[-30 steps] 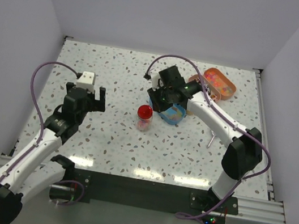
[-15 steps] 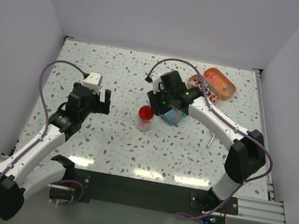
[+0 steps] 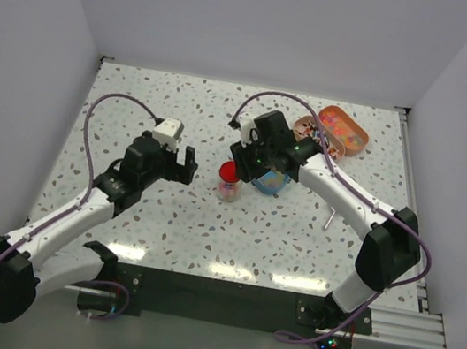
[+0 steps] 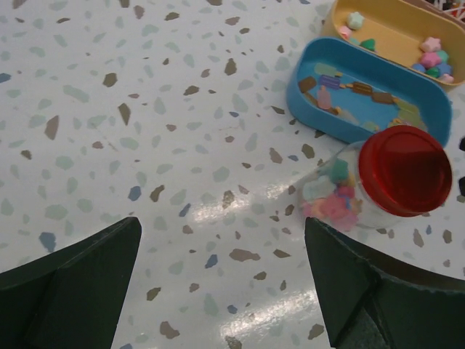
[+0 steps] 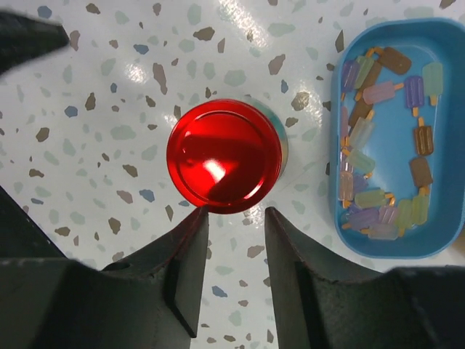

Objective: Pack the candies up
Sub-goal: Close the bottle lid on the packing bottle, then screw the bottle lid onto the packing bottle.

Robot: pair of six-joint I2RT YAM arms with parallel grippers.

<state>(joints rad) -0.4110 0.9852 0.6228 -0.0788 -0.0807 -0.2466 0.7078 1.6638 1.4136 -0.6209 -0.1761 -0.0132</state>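
A small clear jar with a red lid (image 3: 229, 172) stands mid-table and holds mixed-colour candies (image 4: 330, 200). More candies (image 4: 431, 54) lie in the orange oval tin (image 3: 342, 130). The blue oval tin (image 3: 272, 182) sits just right of the jar and holds popsicle-shaped pieces (image 5: 363, 156). My right gripper (image 5: 234, 214) is open and empty, with its fingertips right at the edge of the red lid (image 5: 224, 155) and above it. My left gripper (image 4: 221, 240) is open wide and empty, to the left of the jar (image 4: 405, 169) over bare table.
A silver scoop (image 3: 330, 218) lies on the table to the right. Another oval tin, full of small pieces, lies beside the orange tin. White walls close in the speckled table on three sides.
My left arm has swung to the right, bringing its open gripper closer to the jar. My right gripper has stayed almost in place above the jar's lid.
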